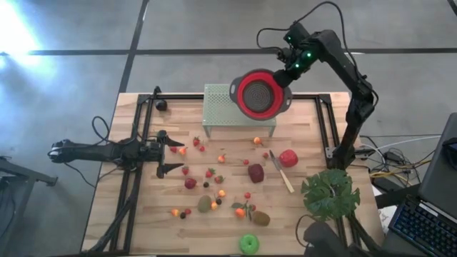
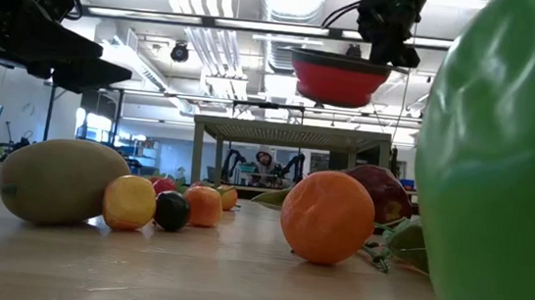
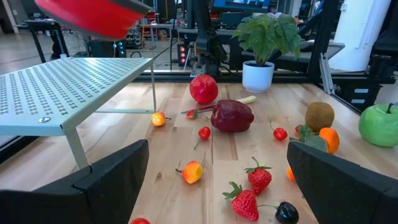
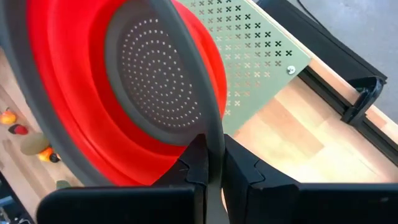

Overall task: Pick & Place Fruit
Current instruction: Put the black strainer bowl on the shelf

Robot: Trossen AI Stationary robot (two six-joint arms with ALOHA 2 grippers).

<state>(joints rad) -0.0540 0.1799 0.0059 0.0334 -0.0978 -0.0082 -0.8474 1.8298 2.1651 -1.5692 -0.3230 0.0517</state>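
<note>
Left gripper (image 1: 173,158) wide open, empty, low over the wooden table (image 1: 307,221); nearest small red toy strawberries (image 3: 252,190) just ahead of the fingertips. Right gripper (image 4: 214,167) way farther off, clamped on the red perforated colander's grey rim (image 4: 186,68) above the pale green perforated metal stand (image 1: 221,107).

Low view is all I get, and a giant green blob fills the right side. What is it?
Observer: A green apple sitting at the table's near edge.
Operator: And the red bowl floating up top?
Observer: A red colander, pinched by its rim in the right gripper above the perforated green stand.
Operator: Is the other arm busy?
Observer: No. The left gripper hovers open, empty, near the strawberries.
</note>
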